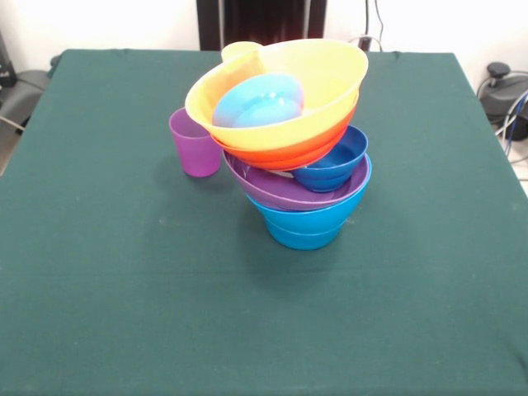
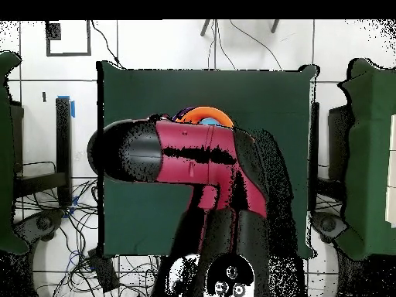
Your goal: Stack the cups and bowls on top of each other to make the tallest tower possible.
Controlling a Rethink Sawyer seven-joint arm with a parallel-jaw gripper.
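The tower (image 1: 289,140) stands in the middle of the table and leans. From the bottom it is a mid-blue bowl (image 1: 305,219), a wide purple bowl (image 1: 268,186), a small dark blue bowl (image 1: 337,161), a wide orange bowl (image 1: 276,150) and a large yellow bowl (image 1: 330,78) tilted toward the camera. A small cyan bowl (image 1: 260,101) lies inside the yellow one. A purple cup (image 1: 194,144) stands upright on the table, close by the tower's left. A yellow rim (image 1: 239,51) peeks behind the yellow bowl; I cannot tell if it is the yellow cup. The orange cup is hidden. No gripper shows.
The green table cloth (image 1: 124,289) spreads around the tower. In the overhead view the red and black arm (image 2: 193,158) lies across the table and covers most of the tower; only an orange rim (image 2: 220,114), a purple rim and a bit of cyan show past it. The black pedestal (image 1: 260,21) stands behind.
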